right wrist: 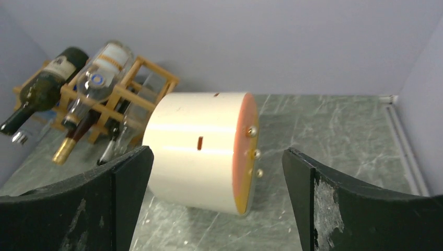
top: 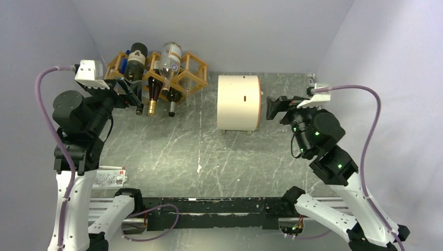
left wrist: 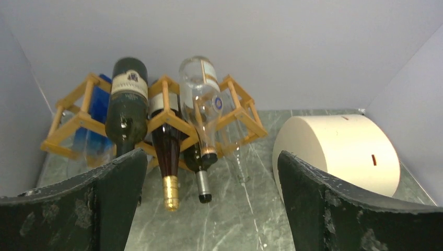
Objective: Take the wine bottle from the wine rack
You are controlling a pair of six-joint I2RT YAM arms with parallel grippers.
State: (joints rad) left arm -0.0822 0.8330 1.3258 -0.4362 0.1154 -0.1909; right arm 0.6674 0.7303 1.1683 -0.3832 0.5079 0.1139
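The wine rack [top: 192, 73] of honey-brown wooden bars stands at the back left, holding several bottles with necks toward me. A dark green bottle [top: 137, 60] and a clear bottle [top: 170, 58] lie on top. Below are a dark bottle with gold foil [top: 152, 99] and one with a silver cap [top: 172, 103]. My left gripper [top: 131, 95] is open and empty, just in front of the rack's left side. The left wrist view shows the rack [left wrist: 237, 112], the green bottle [left wrist: 125, 104] and the gold-foil bottle [left wrist: 168, 157] between the open fingers. My right gripper [top: 272, 107] is open and empty.
A cream cylindrical drum [top: 239, 102] lies on its side mid-table, right of the rack and just left of my right gripper; it shows left of centre in the right wrist view [right wrist: 201, 144]. Grey walls close in at the back and sides. A white card [top: 109, 177] lies near left.
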